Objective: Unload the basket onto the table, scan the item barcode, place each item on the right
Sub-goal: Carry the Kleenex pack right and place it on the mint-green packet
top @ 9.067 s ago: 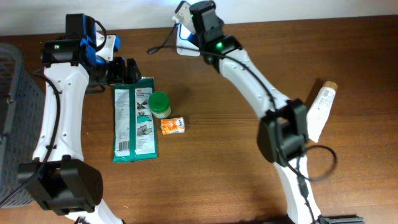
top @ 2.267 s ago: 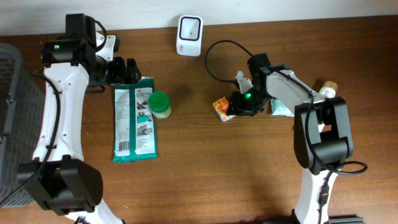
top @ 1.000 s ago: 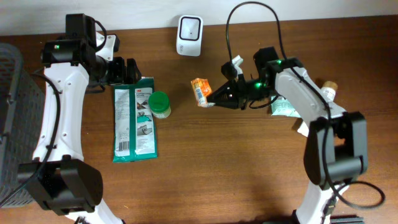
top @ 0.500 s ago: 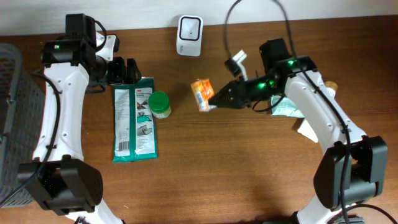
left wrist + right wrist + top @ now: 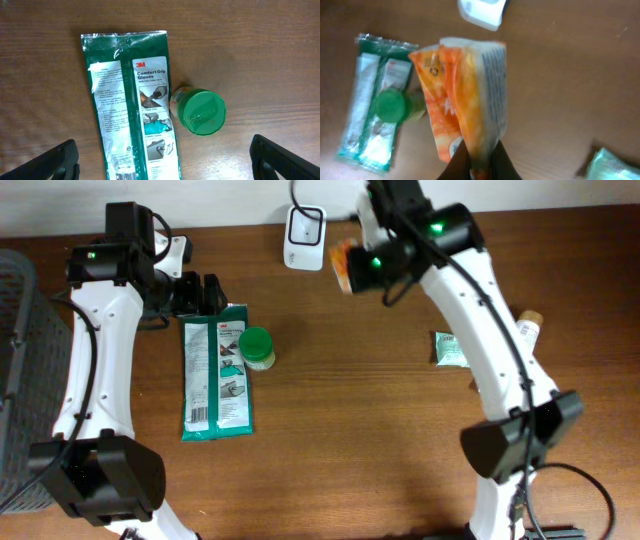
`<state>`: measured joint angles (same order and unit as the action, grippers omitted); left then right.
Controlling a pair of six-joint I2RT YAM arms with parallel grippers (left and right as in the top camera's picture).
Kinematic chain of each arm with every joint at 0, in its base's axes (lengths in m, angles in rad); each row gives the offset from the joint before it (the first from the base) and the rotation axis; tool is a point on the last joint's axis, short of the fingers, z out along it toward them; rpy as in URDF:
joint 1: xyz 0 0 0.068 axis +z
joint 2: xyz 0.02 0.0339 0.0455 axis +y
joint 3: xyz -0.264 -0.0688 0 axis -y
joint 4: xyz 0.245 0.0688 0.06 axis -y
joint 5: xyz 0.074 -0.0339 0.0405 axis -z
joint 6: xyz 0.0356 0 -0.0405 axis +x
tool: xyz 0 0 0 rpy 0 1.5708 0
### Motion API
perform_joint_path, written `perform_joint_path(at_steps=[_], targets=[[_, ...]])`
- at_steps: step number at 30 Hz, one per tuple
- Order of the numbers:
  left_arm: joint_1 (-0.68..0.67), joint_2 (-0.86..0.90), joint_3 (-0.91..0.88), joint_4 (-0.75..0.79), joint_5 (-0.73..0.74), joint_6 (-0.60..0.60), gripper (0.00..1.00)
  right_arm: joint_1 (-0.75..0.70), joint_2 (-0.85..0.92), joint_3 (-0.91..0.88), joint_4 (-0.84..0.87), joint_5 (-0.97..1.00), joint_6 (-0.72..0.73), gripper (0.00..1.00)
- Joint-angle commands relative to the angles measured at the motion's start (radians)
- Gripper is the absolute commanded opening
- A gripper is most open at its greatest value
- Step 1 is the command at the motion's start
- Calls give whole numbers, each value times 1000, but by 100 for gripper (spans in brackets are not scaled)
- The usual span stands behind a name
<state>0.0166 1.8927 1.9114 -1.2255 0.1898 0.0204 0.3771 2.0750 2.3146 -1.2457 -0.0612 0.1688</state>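
Well left of the scanner (image 5: 305, 225), left gripper (image 5: 203, 295): jaws spread wide, idle over the green glove pack (image 5: 217, 370). Just right of the scanner, right gripper (image 5: 477, 162): arm stretched far forward, clenched on one edge of the orange packet (image 5: 345, 265), leaving its faces free, likely to show the barcode.
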Motion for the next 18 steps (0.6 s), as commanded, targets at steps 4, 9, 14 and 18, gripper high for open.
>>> perform_joint_path(at_steps=[4, 9, 14, 18], targets=[[6, 6, 6, 1, 3, 18, 99, 96, 141, 62, 309, 430, -234, 4], [6, 6, 6, 1, 3, 18, 99, 127, 278, 62, 604, 518, -491, 4], [6, 6, 6, 1, 3, 18, 99, 127, 406, 61, 806, 518, -748, 4], [6, 6, 6, 1, 3, 18, 99, 127, 481, 61, 892, 521, -988, 4]])
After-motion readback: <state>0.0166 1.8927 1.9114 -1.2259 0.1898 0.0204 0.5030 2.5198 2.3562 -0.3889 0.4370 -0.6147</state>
